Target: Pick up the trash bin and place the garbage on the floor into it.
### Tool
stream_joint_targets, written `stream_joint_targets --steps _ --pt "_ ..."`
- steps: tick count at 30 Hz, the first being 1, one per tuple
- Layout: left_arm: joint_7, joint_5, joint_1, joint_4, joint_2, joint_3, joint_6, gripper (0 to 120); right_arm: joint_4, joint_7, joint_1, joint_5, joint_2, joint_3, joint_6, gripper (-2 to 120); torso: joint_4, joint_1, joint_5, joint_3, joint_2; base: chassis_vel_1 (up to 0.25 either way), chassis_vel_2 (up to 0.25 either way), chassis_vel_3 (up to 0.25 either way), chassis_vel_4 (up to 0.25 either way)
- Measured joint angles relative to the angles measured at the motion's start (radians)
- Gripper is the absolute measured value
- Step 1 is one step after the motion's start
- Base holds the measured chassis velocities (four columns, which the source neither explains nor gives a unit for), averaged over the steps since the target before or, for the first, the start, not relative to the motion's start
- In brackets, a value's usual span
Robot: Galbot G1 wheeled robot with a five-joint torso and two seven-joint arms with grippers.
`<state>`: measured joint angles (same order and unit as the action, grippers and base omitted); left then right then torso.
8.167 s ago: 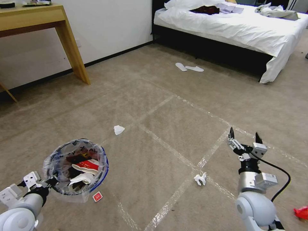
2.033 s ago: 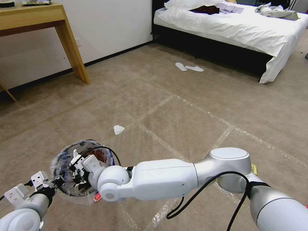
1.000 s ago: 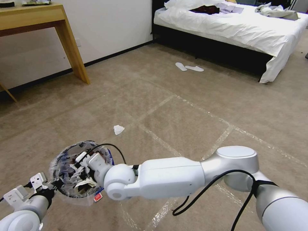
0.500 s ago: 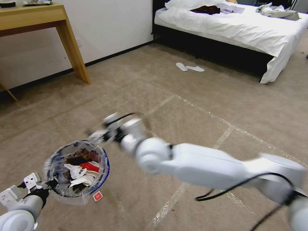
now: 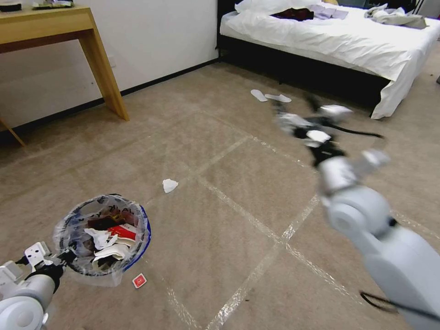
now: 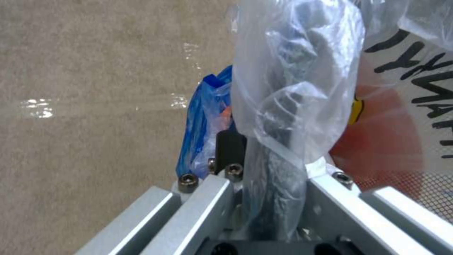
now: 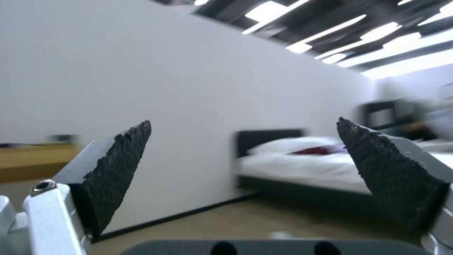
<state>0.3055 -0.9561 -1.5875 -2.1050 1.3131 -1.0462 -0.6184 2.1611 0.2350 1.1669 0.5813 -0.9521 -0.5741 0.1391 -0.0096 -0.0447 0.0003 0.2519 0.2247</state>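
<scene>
1. Left gripper sits lower left of the head view, clamped tight on the bagged rim of the trash bin.
2. Right gripper is up in the upper right, fingers spread wide, nothing in them.
3. One tissue lies on the floor mid-frame.

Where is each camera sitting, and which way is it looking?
Head view: up on the robot's head, looking down at the beige taped carpet floor; both arms show, left tool gripping the round blue plastic-lined trash bin, right tool raised.
Left wrist view: on the left wrist, facing its shut tool clamping the bin's bag.
Right wrist view: on the right wrist, facing the white bed between its open tool.
Shared: head and left wrist views show the bin; head and right wrist views show the bed.
</scene>
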Motion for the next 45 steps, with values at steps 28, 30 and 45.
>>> stream_joint_targets --steps 28,30,45 --pt "-0.001 0.003 0.002 0.014 0.03 -0.004 0.002 0 -0.187 -0.031 0.313 -0.328 -0.31 -0.074 0.224 100 0.0004 0.0 -0.0006 0.0 0.0 -0.013 0.009 0.012 -0.011" --pt "-0.001 0.003 0.001 0.014 0.03 -0.005 0.002 0 -0.188 -0.031 0.313 -0.328 -0.31 -0.071 0.225 100 0.0003 0.0 -0.0004 0.0 0.0 -0.12 0.148 0.151 -0.11" --pt "0.001 -0.011 0.02 0.058 0.01 -0.044 0.003 0 -0.187 -0.033 0.316 -0.324 -0.309 -0.066 0.228 100 0.0005 0.0 -0.0003 0.0 0.0 -0.145 0.145 0.141 -0.142"
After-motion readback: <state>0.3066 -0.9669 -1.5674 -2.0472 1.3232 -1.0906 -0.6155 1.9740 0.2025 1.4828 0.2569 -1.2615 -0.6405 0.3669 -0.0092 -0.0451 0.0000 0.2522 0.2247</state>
